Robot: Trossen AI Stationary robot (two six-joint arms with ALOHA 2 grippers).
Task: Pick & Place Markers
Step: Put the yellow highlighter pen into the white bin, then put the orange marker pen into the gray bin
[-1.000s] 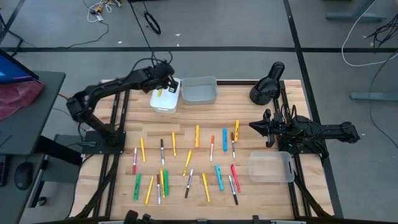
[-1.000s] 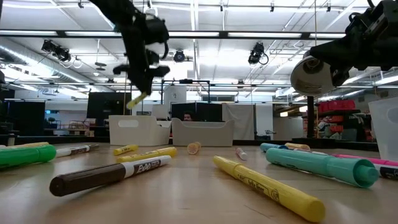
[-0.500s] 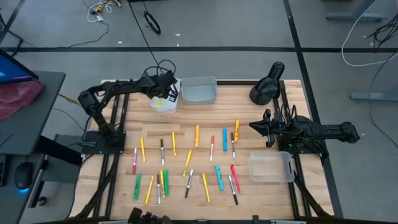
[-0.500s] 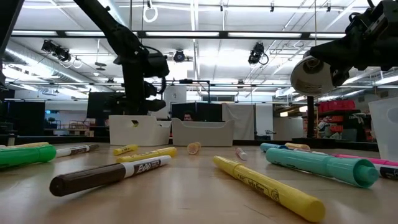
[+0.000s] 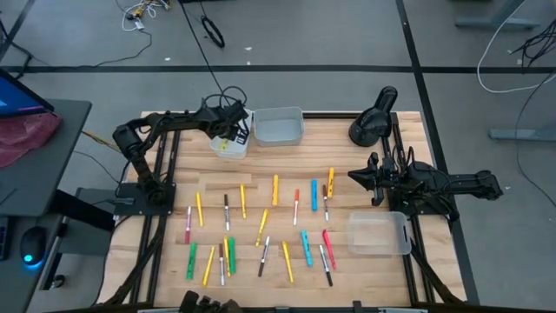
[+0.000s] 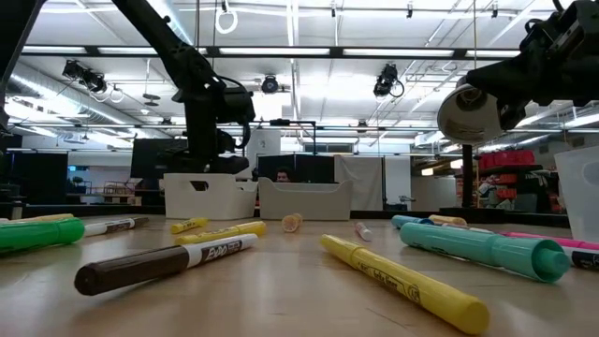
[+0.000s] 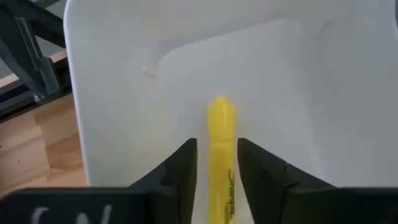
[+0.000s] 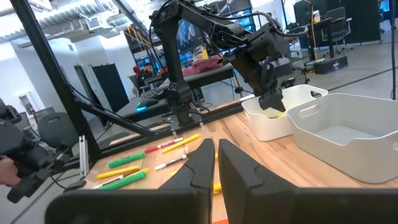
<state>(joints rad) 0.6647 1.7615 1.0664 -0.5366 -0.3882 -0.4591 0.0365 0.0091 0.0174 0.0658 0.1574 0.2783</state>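
My left gripper (image 5: pixel 228 135) is down inside the white bin (image 5: pixel 218 148) at the table's far left and is opening around a yellow marker (image 7: pixel 221 143). In the low view the left gripper (image 6: pixel 211 157) stands just above the bin's rim (image 6: pixel 201 178). Many markers (image 5: pixel 261 228), yellow, orange, green, light blue, red and white, lie flat on the wooden table. My right gripper (image 5: pixel 354 176) waits shut and empty at the table's right, above the wood. The yellow marker's body (image 7: pixel 220 180) lies loose between my left gripper's two open fingers, which come from above and lie along the marker. The marker's free end (image 7: pixel 220 106) sticks out past the fingertips, down inside the white bin. I cannot tell whether it touches the bin's floor.
A grey bin (image 5: pixel 278 127) stands beside the white one at the far edge. A clear bin (image 5: pixel 379 233) sits at the near right. A dark round fixture (image 5: pixel 373 122) stands at the far right. Bare wood lies between the bins and the marker rows.
My left gripper has gone down from above the white bin into it, carrying the yellow marker. The marker hung slanted in the air above the bin a second ago and is now below the rim. In the last half second the gripper has hardly moved.
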